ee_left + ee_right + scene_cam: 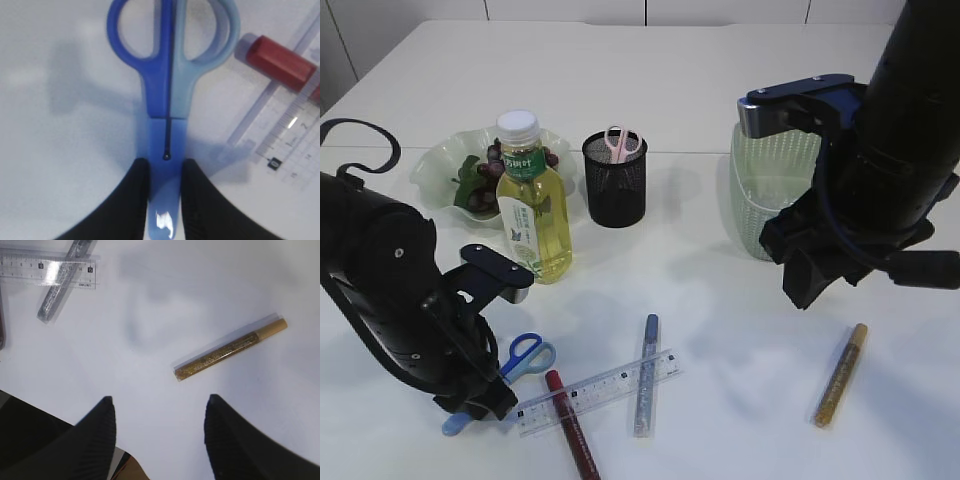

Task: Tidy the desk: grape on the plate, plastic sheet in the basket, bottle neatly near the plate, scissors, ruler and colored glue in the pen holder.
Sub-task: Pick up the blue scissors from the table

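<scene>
Left jaws (pixel 165 200) narrow, pinching blue scissors (pixel 167 100) at the blade cover, handles ahead, flat on bench (pixel 60 150). Scissors step: lift next, carry to pen holder (pixel 615 180). Right jaws (pixel 159 432) wide, empty; gold glue (pixel 230 347) just ahead.

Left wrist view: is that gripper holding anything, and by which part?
The left gripper has its fingers against both sides of the blue scissors, at the sheathed blade end, handles pointing away. The scissors lie on the table; a firm grip cannot be confirmed.
</scene>
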